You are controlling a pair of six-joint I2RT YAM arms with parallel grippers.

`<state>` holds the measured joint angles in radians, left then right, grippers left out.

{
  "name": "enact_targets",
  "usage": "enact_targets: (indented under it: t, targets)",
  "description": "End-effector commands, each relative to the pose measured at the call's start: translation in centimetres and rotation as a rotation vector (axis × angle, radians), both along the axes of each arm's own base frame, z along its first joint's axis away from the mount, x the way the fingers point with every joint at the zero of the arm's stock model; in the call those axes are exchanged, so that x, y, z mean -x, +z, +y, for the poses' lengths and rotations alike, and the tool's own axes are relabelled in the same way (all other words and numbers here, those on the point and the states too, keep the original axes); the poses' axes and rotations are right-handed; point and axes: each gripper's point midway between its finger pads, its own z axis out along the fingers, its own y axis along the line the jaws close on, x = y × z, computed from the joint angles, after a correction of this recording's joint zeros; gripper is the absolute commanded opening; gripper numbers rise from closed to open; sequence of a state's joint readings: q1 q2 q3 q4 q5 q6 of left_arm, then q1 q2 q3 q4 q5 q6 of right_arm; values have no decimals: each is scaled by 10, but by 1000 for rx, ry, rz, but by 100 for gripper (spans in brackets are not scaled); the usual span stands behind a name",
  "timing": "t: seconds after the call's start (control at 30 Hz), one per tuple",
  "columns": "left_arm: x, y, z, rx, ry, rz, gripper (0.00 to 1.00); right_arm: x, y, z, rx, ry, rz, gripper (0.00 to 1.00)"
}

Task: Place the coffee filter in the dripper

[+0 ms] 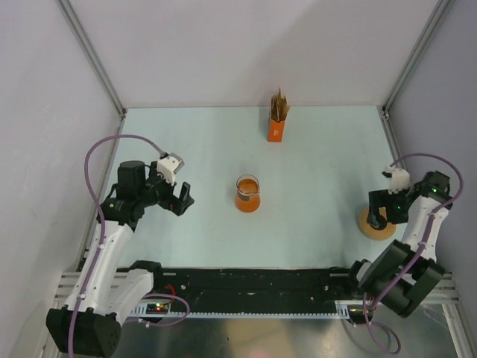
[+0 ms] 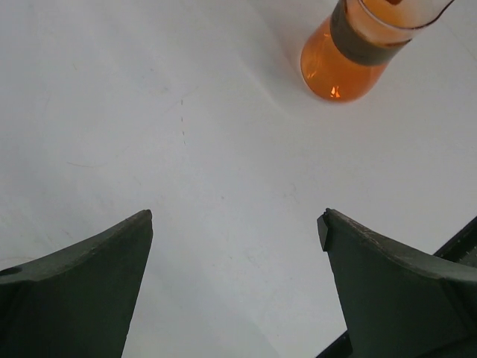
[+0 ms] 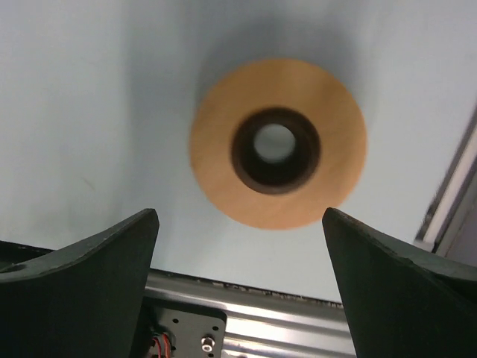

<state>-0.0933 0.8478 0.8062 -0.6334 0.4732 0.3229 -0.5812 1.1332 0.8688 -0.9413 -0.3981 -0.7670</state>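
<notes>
**Top external view: filter not yet seated, both arms clear of it**

Finding 1. Nothing stands on the mouth of the orange beaker (image 1: pixel 247 201), near the middle of the table (image 1: pixel 320 149). The left wrist view shows no lining inside its clear wall. I see no coffee filter there.

Finding 2. No loose single filter lies on the table. The orange box (image 1: pixel 276 123) of brown papers stands upright at the far side, well apart from the beaker.

Finding 3. The left gripper (image 2: pixel 237 216) is spread wide with nothing between its fingers. It hangs over bare table to the left of the beaker and touches nothing.

Finding 4. The right gripper (image 3: pixel 240 212) is likewise spread and empty. It is poised over the tan disc (image 3: pixel 277 143) at the right edge and is not in contact with it.

Assessment. The placement is not done yet. What remains, in my judgement, is to place a paper in the dripper, then to park the arms.
</notes>
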Motion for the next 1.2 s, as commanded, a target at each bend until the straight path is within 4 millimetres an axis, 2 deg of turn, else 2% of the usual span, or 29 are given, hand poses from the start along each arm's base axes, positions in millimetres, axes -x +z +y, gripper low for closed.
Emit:
enact_targets:
  t: [0.0, 0.1, 0.2, 0.37, 0.5, 0.63, 0.9, 1.07, 1.17]
  targets:
    - [7, 6, -2, -20, -41, 3, 100, 8, -2, -47, 43, -78, 21, 95]
    - [7, 11, -11, 7, -68, 13, 100, 6, -12, -70, 45, -159, 28, 88]
    - [7, 14, -15, 18, -77, 17, 100, 5, -21, -87, 37, -204, 44, 85]
    - [8, 17, -20, 36, -90, 21, 100, 4, -35, -95, -61, -236, 76, 83]
    - [9, 19, -23, 53, -96, 28, 100, 4, -48, -92, -169, -255, 112, 80]
    - [8, 20, -24, 62, -97, 34, 100, 4, -59, -78, -301, -248, 163, 77]
    - [8, 22, -25, 65, -100, 31, 100, -14, -58, -31, -441, -157, 212, 61]
    - [11, 20, -24, 64, -97, 31, 100, -42, -51, 20, -503, -55, 258, 56]
    - [12, 17, -23, 60, -92, 33, 100, -60, -45, 59, -539, 25, 284, 56]
